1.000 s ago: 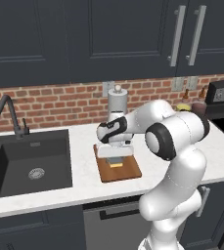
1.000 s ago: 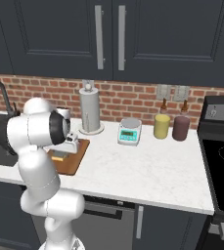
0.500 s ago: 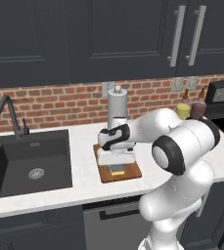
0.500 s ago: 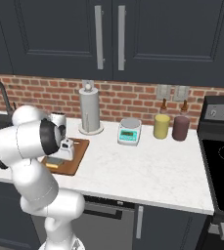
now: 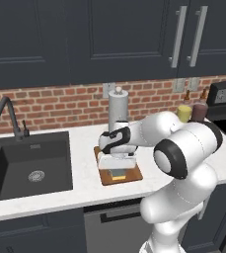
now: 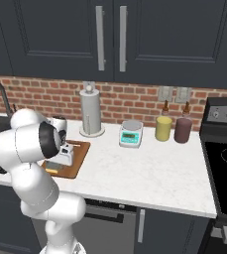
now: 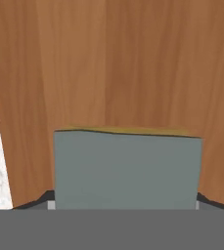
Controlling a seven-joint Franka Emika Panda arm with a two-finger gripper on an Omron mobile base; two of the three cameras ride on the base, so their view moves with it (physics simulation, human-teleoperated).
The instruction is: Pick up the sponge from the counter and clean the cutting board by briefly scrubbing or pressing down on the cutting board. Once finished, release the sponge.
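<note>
Hand (image 5: 117,169): I've got it low over the cutting board (image 5: 129,174), pointing down, fingers clamped on the sponge (image 5: 117,173).
Sponge: grey-green face w/ yellow edge, held between the fingertips; in hand view it sits over the wood, yellow side toward the board. Looks pressed on the board, but I can't confirm contact.
Cutting board: brown wood, flat on the table (image 6: 149,168), between sink and scale, near front edge. Hand view shows its long edge w/ white marbled table just beside it.
Around: paper towel roll (image 6: 90,113) upright behind the board, near brick wall. White scale (image 6: 131,133) w/ teal display to the right, well apart from board. Yellow jar (image 6: 163,128) & dark red jar (image 6: 182,130) further right, side by side. Black sink (image 5: 28,163) & dark faucet (image 5: 8,116) on the left.
In the way: my own forearm covers the left part of the board in right base view.
Writing: none I can read; scale display too small.
</note>
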